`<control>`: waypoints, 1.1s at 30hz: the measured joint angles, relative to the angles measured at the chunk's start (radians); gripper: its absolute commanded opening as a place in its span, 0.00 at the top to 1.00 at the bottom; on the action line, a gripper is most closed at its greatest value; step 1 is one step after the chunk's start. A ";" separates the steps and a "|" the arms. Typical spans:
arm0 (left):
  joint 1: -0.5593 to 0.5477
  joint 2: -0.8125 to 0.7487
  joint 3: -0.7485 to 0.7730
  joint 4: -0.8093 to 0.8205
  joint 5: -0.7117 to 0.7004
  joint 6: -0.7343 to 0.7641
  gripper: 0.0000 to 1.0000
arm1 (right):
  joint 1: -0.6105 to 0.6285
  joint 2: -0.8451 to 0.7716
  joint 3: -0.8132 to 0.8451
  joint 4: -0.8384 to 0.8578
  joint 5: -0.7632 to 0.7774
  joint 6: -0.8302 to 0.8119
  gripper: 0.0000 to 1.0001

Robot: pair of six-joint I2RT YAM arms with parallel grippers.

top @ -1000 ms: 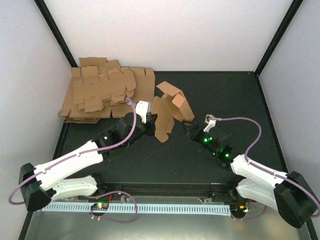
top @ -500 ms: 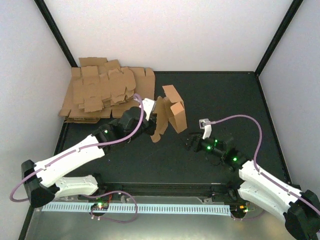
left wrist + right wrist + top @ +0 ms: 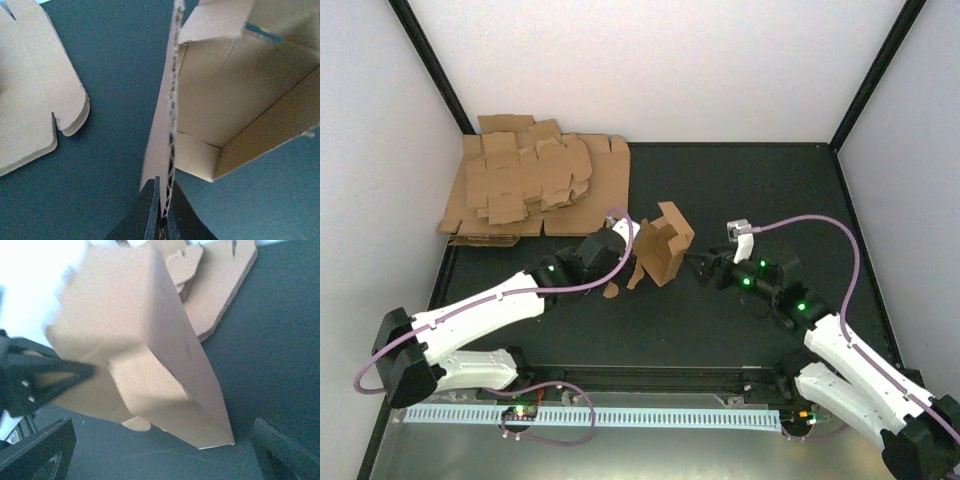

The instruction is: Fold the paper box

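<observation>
The left jaws are pinched tight on a single wall of the paper box (image 3: 665, 255). In the left wrist view the wall's corrugated edge rises straight up from between the two dark fingers (image 3: 150, 217). To the right of that grip the box (image 3: 235, 100) opens into a half-formed carton. Its hollow inside faces the left jaws, and a short flap is folded across its top.

The right jaws stand wide with nothing between them, one finger (image 3: 40, 450) showing at each lower corner of the right wrist view. Just ahead of them is the closed outer side of the box (image 3: 145, 340), with one long edge slanting down towards the gap. That view is blurred, but the fingers seem to be just short of the cardboard. From above, the box sits between the two sets of jaws. I cannot tell whether its lower flaps touch the dark worktop (image 3: 770, 190).

A pile of flat cardboard sheets (image 3: 530, 185) lies beyond and left of the left jaws, well away from the right jaws.
</observation>
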 measured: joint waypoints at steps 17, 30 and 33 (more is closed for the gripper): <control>0.000 -0.023 -0.146 0.175 0.040 0.054 0.98 | -0.078 0.126 0.341 -0.128 0.008 -0.100 0.00; 0.000 -0.024 -0.158 0.192 0.048 0.092 0.98 | -0.121 0.430 0.526 -0.216 -0.153 -0.129 0.38; 0.000 -0.025 -0.167 0.202 0.050 0.094 0.98 | -0.121 0.466 0.533 -0.226 -0.209 -0.137 0.41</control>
